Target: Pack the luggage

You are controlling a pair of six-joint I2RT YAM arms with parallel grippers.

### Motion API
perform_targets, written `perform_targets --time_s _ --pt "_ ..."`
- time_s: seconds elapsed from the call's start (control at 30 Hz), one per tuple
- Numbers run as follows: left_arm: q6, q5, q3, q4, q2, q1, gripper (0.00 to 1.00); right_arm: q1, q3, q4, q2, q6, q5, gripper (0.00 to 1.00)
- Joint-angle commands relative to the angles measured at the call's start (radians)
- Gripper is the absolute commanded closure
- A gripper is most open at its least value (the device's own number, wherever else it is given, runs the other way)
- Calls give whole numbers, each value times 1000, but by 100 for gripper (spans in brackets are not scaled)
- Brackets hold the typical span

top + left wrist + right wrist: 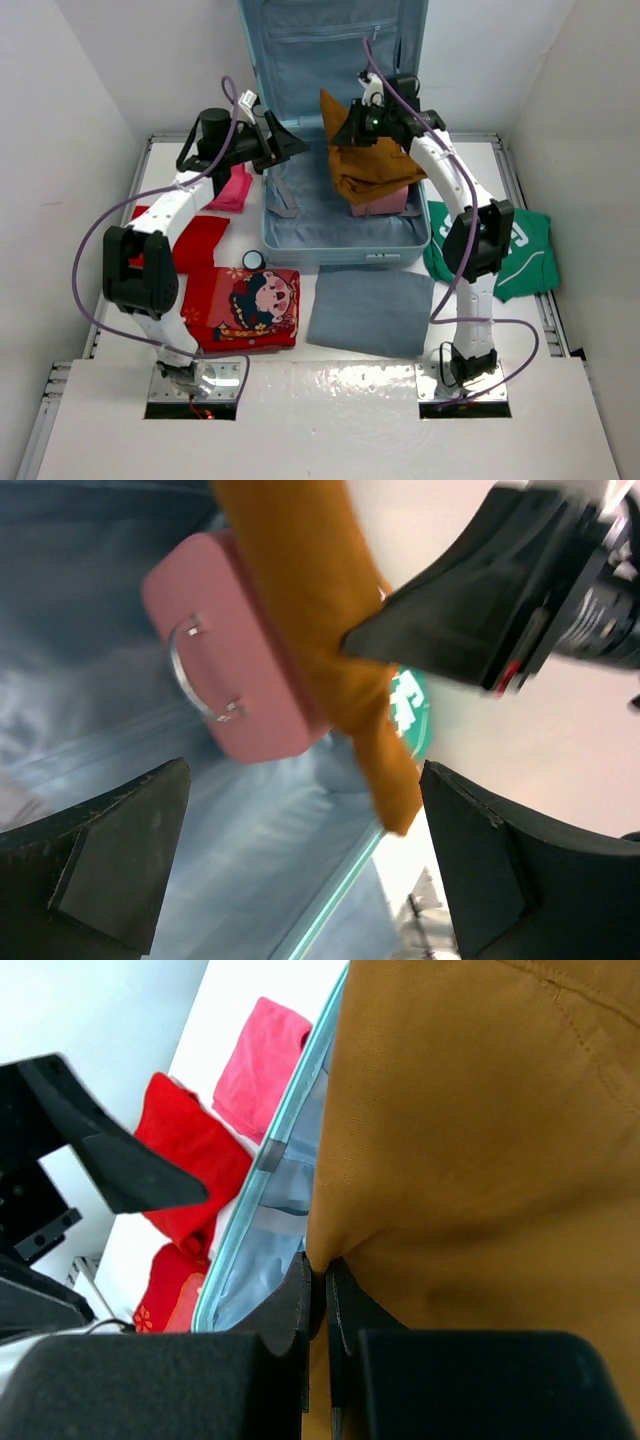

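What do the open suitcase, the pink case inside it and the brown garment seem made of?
The suitcase: probably hard plastic rim, with dull blue-grey fabric lining that creases. The pink case: smooth, matte, rigid, likely plastic or faux leather; shiny metal-looking handle. The brown garment: matte woven cloth, with stitched seams and folds.

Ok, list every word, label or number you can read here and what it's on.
Nothing reads clearly.
Green garment: white block lettering, partly covered and blurred; unreadable.
Red cloth: cartoon figure print, no legible words.
Luggage, orange garment: no text seen.
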Motion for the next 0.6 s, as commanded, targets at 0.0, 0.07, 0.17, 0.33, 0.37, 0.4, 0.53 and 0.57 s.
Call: perform_targets --time_s 0.0,0.07,0.17,0.33,0.37,0.4,0.53,0.57 --pt "-123 30 71 99 57 -34 0 23 51 101 -10 22 -13 100" --pt "-165 -8 101 110 98 -44 0 23 43 101 -5 22 -13 100" --pt "-240 -42 115 130 167 -54 0 27 17 122 -13 32 -13 100" --pt "-366 -45 179 298 259 -54 0 38 -1 121 -21 28 -19 100" --pt "-378 -45 196 314 274 -54 0 40 -6 116 -21 23 -22 100" --pt "-392 -56 236 326 288 -54 0 38 -12 112 -25 19 -21 100" --pt "-403 -76 336 326 357 -54 0 47 -47 104 -33 12 -19 100" --pt "-412 -76 345 335 373 -63 0 46 -52 107 -38 11 -19 100"
